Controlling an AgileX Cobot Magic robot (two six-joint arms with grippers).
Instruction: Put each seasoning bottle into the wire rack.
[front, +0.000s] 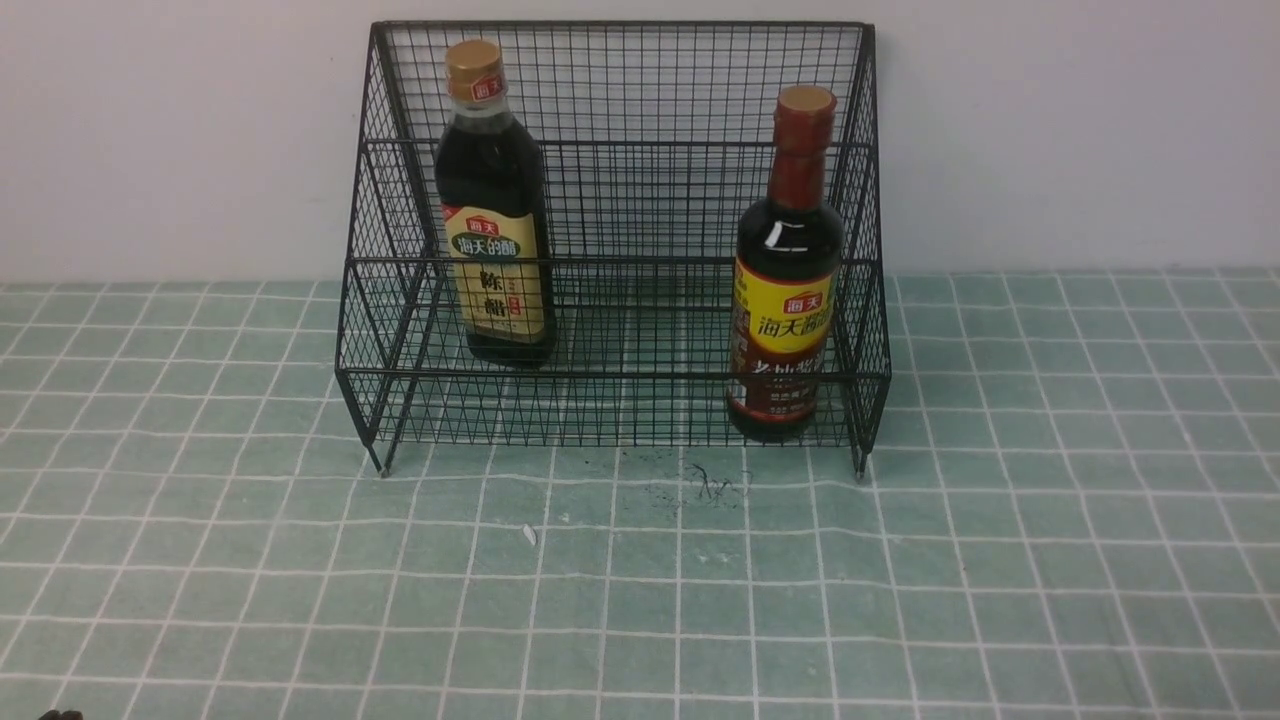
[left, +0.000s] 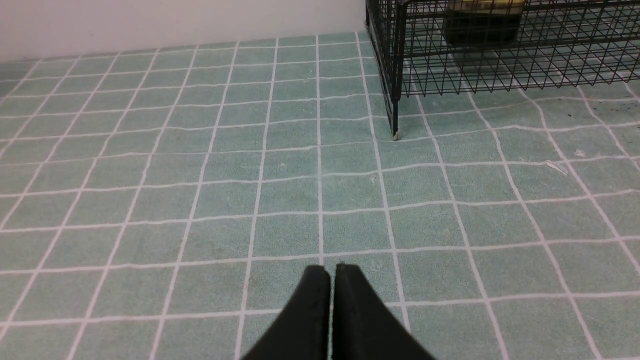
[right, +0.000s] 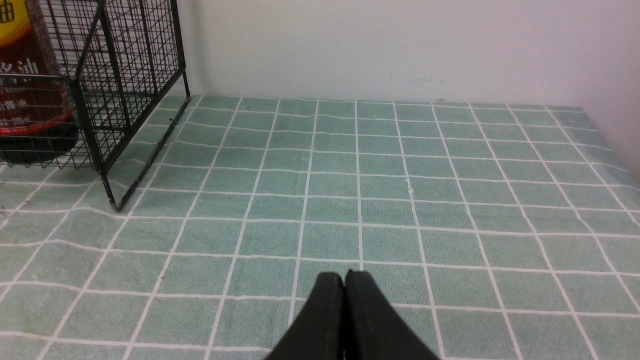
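The black wire rack (front: 615, 180) stands against the back wall. A squarish dark bottle with gold cap and tan label (front: 494, 215) stands upright on its floor at the back left. A round dark bottle with red-brown neck and yellow label (front: 785, 275) stands upright on the same floor at the front right. My left gripper (left: 331, 272) is shut and empty over the cloth, well short of the rack's corner leg (left: 395, 117). My right gripper (right: 344, 277) is shut and empty too, beside the rack's side (right: 132, 75), where the round bottle (right: 30, 85) shows through the mesh.
A green cloth with a white grid (front: 640, 580) covers the table. A pale wall (front: 1080, 130) rises just behind the rack. Small dark scuff marks (front: 715, 485) and a white fleck (front: 529, 534) lie on the cloth in front of the rack.
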